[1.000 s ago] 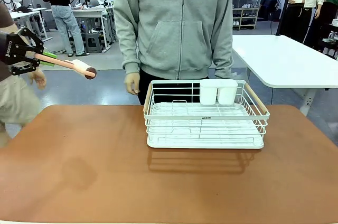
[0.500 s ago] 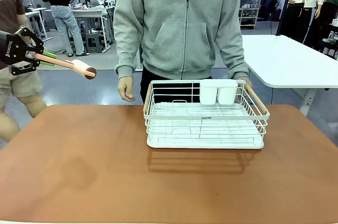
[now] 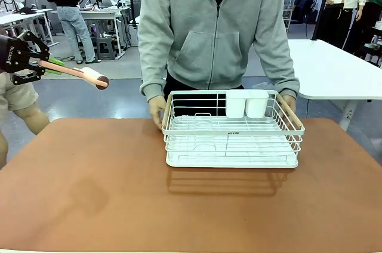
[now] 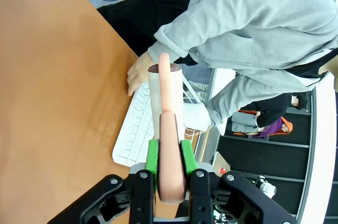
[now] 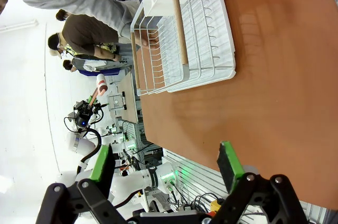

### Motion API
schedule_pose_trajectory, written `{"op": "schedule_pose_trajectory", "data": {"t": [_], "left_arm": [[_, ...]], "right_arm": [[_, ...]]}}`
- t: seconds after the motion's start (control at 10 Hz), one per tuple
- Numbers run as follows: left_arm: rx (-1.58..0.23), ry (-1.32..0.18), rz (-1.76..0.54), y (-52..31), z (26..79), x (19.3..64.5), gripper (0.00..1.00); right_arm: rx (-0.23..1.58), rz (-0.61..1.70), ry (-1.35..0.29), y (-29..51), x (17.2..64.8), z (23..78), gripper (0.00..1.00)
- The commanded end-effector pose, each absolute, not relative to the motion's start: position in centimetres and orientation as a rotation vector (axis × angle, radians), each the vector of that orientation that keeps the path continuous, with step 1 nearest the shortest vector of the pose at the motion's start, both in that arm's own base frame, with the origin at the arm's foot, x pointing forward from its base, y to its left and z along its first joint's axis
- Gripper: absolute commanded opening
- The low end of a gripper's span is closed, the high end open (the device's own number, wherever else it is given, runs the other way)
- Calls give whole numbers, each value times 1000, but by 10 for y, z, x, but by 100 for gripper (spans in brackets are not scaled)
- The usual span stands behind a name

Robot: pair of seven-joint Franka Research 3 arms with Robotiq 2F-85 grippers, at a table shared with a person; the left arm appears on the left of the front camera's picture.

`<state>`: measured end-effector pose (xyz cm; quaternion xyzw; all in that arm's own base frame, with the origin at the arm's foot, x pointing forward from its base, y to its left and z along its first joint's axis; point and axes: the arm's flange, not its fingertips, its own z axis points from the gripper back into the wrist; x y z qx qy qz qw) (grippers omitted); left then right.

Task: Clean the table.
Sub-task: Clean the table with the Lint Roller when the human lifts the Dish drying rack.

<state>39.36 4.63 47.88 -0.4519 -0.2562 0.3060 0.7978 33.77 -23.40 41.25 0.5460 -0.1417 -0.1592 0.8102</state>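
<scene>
The table [image 3: 89, 193] has a matte reddish-brown top. My left gripper [image 3: 51, 65] hangs high over its left edge, shut on the peach handle of a roller [image 3: 89, 76] whose white head points toward the middle. In the left wrist view the green pads clamp that handle [image 4: 170, 152] and the roller head [image 4: 161, 92] sticks out ahead, above the table [image 4: 47, 76]. In the right wrist view my right gripper [image 5: 165, 163] stands open with nothing between its fingers, above the table [image 5: 274, 86].
A white wire rack [image 3: 233, 145] with two white cups [image 3: 246, 104] sits on the table's far middle. A person in a grey hoodie holds both its ends with a hand [image 3: 157, 108] on each. A white-topped table [image 3: 322, 68] stands behind, right.
The person has stepped up to the table and put both hands on the rack's ends. My left gripper and the roller have stayed where they were.
</scene>
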Motion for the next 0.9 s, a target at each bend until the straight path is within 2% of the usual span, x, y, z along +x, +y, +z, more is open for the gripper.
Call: {"op": "schedule_pose_trajectory", "data": {"t": [0.0,0.8], "left_arm": [[-965,-551,653,46,479,394,2],[-965,-551,653,46,479,394,2]], "right_arm": [[1169,-337,-311,-235,337,415,100],[1169,-337,-311,-235,337,415,100]]}}
